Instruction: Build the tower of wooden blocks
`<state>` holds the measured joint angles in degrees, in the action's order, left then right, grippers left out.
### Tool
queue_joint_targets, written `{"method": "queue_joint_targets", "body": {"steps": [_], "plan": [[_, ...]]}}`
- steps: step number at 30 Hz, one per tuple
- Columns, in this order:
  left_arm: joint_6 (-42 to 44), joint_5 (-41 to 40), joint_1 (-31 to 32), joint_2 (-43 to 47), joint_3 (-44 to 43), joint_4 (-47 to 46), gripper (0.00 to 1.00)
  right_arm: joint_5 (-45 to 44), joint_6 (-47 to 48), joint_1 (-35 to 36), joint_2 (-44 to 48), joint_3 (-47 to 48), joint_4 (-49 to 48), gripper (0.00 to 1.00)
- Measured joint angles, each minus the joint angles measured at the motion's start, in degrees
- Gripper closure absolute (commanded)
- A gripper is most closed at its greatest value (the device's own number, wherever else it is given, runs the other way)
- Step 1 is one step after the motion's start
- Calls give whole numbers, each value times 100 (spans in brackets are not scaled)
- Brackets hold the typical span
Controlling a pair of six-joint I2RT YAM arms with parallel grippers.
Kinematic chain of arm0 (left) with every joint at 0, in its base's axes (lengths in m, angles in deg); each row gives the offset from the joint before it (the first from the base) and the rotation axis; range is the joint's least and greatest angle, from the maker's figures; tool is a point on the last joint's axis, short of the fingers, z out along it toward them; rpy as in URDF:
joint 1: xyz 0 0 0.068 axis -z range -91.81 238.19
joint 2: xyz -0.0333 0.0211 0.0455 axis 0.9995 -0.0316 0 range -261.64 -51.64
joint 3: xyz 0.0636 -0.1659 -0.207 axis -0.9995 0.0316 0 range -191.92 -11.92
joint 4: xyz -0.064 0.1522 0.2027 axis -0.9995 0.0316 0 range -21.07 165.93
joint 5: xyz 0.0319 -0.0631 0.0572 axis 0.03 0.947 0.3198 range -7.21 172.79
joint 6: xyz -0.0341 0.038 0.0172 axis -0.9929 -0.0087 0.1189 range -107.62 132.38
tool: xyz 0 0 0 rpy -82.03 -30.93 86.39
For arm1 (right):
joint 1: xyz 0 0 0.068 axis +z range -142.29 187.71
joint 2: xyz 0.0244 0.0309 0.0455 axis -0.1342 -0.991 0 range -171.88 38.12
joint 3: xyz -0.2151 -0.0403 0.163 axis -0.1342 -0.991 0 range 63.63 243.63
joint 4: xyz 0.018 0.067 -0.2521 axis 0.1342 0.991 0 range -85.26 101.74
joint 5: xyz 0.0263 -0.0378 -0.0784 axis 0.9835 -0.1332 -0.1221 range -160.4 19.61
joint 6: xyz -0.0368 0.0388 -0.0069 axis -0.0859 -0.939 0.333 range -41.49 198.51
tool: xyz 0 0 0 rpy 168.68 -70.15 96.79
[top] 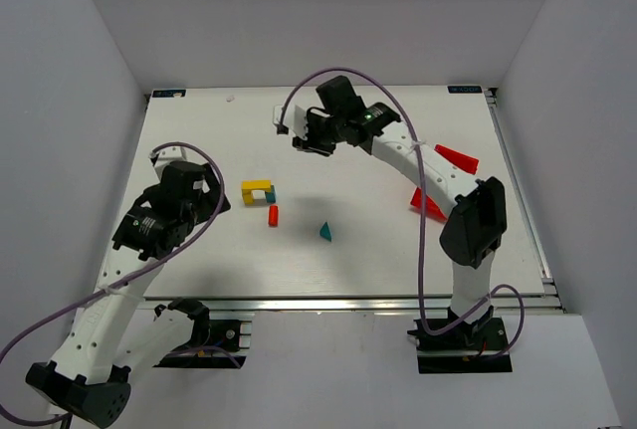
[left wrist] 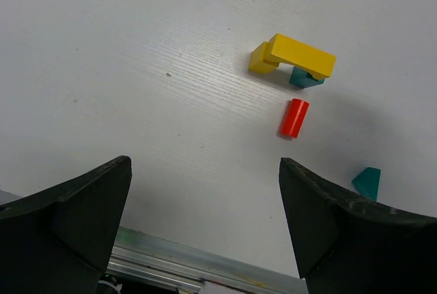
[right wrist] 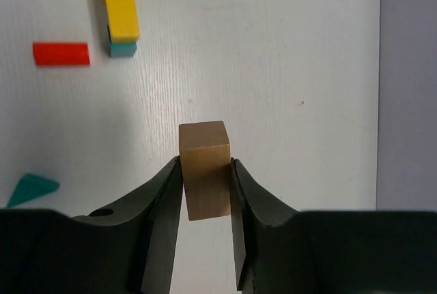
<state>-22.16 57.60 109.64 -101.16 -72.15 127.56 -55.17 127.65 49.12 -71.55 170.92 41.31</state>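
Clamped between the fingers of the right gripper point(right wrist: 205, 171), above the far middle of the surface point(top: 348, 260): the tan cube point(right wrist: 203, 147). Left gripper point(left wrist: 203, 168) spread wide, grasping nothing, over the near left part. Between the arms, a long yellow block point(left wrist: 300, 55), long axis left to right in the top view, right end over a teal cube point(left wrist: 304, 78). Just nearer, a red block point(left wrist: 294, 117) lying flat, long axis pointing away from the bases. Teal triangle point(left wrist: 369, 181) apart, to its right.

yellow arch point(left wrist: 300, 55) 1 | red cylinder point(left wrist: 294, 118) 1 | teal cube point(left wrist: 305, 79) 1 | teal triangle point(left wrist: 368, 182) 1 | tan cube point(right wrist: 205, 164) 1
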Motion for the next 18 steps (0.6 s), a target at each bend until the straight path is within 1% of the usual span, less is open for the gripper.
{"method": "queue_joint_targets", "body": {"steps": [3,9,14,18], "plan": [[-120,-79,2,68,61,-72,2,-286,-369,328,-372,597,186,81],[-400,-846,2,111,61,111,2,-774,-817,844,-1399,1733,450,80],[-444,-1405,2,269,142,63,2,-885,-868,1113,-1814,2011,507,81],[-409,-1626,2,310,299,35,2,-960,-822,1303,-2009,2124,481,82]]}}
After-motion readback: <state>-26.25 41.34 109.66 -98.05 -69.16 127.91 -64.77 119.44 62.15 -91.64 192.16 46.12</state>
